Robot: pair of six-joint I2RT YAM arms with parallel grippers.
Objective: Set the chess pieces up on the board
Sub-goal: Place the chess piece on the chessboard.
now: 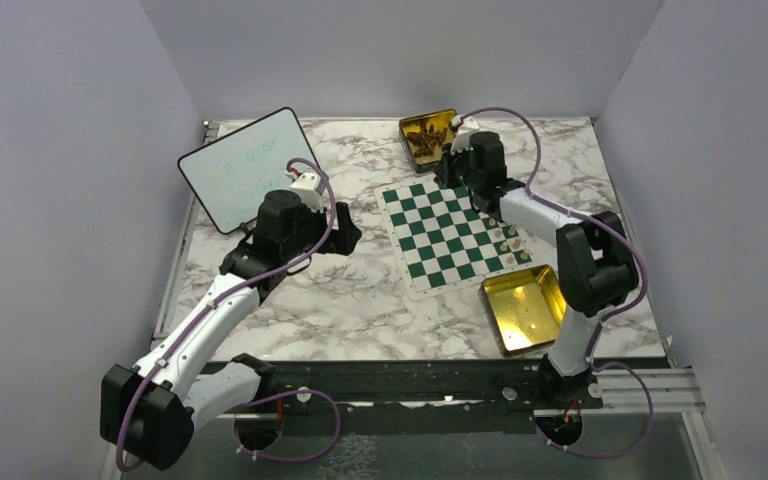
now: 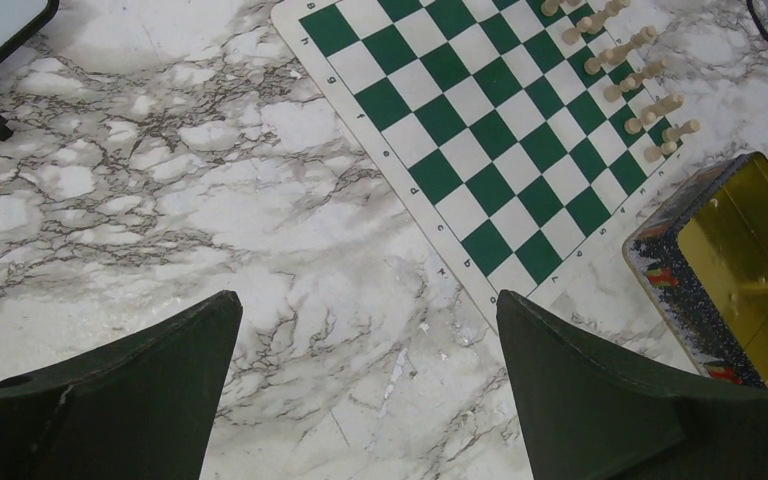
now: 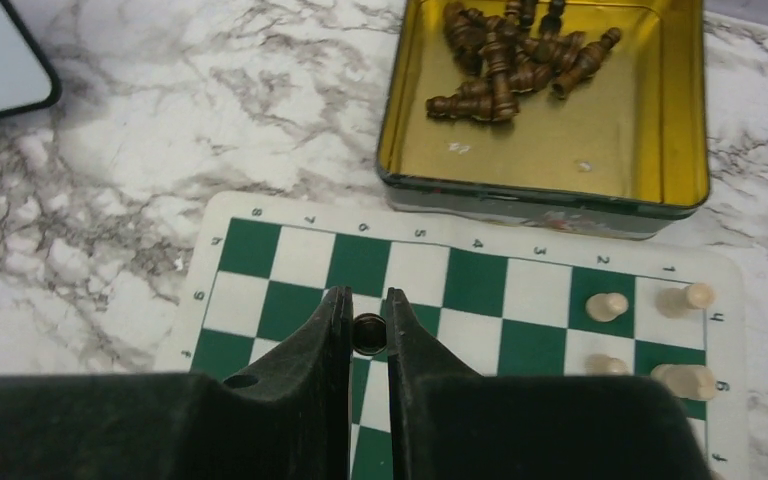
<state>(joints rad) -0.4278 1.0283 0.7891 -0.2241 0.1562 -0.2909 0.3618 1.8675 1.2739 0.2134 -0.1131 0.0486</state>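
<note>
right hand (image 3: 368, 310) is the one in play here, fingers (image 3: 310, 350) pinched narrow, and there's a dark piece (image 3: 368, 333) clamped right between the tips. from the wrist view we see it end-on, a small round brown shape, so which figure it is i cannot tell. it hangs over the board (image 3: 480, 280), above the squares close to the edge that faces the far tin (image 3: 540, 195).

that gold tin sits just beyond the board's white border, with a heap of dark pieces (image 3: 505, 60) lying on their sides in its back corner. from above, the right hand (image 1: 457, 172) reaches out over the board's far corner, beside the far tin (image 1: 427, 135).

on the board (image 1: 440, 230), the cream pieces (image 1: 508, 240) stand along the right-hand side in two lines; the left wrist view shows the cream pieces (image 2: 630, 70) upright, running down that edge.

left hand (image 2: 370, 310) hovers over bare marble desk (image 2: 160, 200), fingers spread wide, gripping nothing. it sits left of the board (image 2: 460, 150), well apart from any piece.

the near tin (image 2: 730, 260) rests just off the board's near right corner, gold inside showing. the whiteboard (image 1: 240, 165) lies at the far left of the desk (image 1: 360, 310), tilted, away from the action.
</note>
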